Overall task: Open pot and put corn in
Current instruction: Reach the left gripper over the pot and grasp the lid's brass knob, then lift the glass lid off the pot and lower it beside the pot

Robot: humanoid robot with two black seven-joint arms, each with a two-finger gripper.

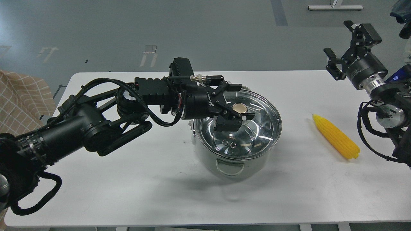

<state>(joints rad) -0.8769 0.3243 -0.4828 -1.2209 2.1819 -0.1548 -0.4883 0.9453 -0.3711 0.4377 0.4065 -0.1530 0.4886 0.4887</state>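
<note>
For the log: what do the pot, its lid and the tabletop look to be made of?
The pot: polished stainless steel by its look, with a mirror-like wall and interior.
The lid: clear glass, since the pot's inside shows through it, with a metal rim and a gold-coloured knob.
The tabletop: smooth matte white, probably laminate or painted board; the view cannot settle which.
</note>
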